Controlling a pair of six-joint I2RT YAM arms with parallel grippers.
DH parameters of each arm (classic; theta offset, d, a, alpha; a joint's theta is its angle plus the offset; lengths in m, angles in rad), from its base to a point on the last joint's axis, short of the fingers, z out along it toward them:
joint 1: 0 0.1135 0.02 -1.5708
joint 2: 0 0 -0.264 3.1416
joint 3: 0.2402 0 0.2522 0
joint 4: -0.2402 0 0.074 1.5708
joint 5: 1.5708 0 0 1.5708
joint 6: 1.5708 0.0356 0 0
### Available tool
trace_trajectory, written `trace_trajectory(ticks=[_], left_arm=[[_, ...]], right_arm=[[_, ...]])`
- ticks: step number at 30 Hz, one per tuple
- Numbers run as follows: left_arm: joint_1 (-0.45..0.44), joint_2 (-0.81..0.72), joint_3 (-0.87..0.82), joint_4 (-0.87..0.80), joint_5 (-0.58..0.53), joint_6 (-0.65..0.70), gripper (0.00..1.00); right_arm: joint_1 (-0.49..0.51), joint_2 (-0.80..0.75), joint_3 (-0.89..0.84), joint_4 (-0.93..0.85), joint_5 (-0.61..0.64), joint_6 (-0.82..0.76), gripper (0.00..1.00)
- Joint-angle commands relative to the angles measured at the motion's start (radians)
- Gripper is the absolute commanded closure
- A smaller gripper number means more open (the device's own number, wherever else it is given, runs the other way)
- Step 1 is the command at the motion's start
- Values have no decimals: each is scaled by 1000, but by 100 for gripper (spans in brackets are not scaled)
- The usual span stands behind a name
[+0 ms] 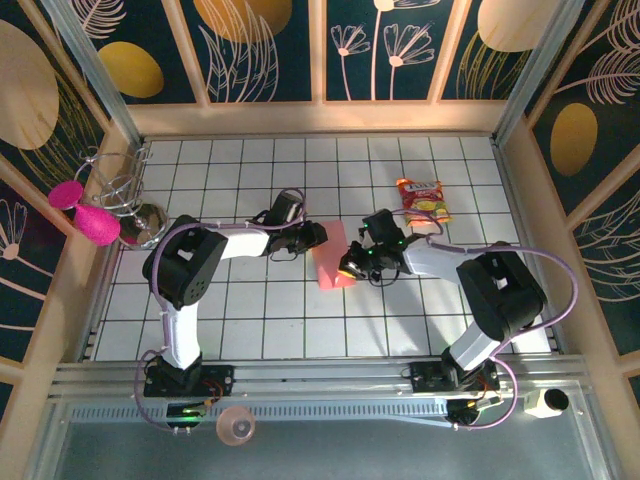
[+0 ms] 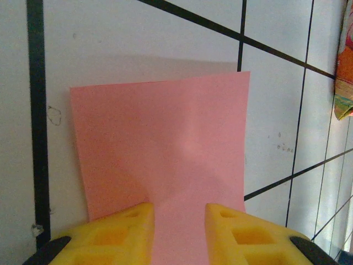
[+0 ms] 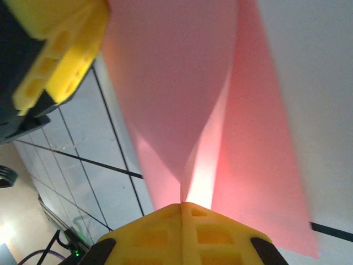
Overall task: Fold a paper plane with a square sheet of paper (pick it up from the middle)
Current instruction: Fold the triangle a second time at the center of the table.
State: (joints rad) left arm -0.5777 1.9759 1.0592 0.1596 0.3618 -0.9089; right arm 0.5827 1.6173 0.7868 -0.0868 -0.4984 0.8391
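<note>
**Right Gripper Clamped on the Pink Sheet; Left Gripper Set Narrow Over It**

1. Sheet position. The square sheet of paper [image 1: 332, 270] sits near the middle of the tiled table [image 1: 250, 320], between the two grippers. From above it reads as a narrow salmon-pink strip. In the right wrist view the sheet is doubled over. Two layers rise away from a shared pinch point, and light glows through where they meet.

2. Right gripper. The right gripper [image 1: 349, 267] reaches in from the right and meets the sheet's right edge. Its yellow fingers [image 3: 220, 232] are pressed together with no gap, and the paper comes straight out from between their tips. State: clamped on the sheet.

3. Left gripper. The left gripper [image 1: 320, 237] comes in from the left and hangs at the sheet's far end. In its own wrist view the two yellow fingers [image 2: 124, 234] stand apart at a narrow setting, and the pink surface runs through the gap between them. Neither finger visibly presses on the paper. The sheet's far edge throws a soft shadow on the tile behind it.

4. Surroundings. A red-and-yellow snack packet [image 1: 423, 200] lies flat on the tiles beyond the right gripper, apart from the sheet. Two magenta discs [image 1: 97, 226] and a wire stand [image 1: 120, 190] occupy the far left corner.
</note>
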Motion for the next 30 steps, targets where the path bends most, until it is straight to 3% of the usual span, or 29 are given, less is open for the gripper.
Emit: trace_trajectory(ticks=[1,10,30], left_arm=[[1,24,9,-29,-3,24,71],[1,10,12,-25,-2,33,71],[30,-38,-22,24,-31,2,65]], right_arm=[[11,18,37,8,-13,-25,100],[11,59,51,172,-98,13,100],[12,163,40,278,-57,79,100]])
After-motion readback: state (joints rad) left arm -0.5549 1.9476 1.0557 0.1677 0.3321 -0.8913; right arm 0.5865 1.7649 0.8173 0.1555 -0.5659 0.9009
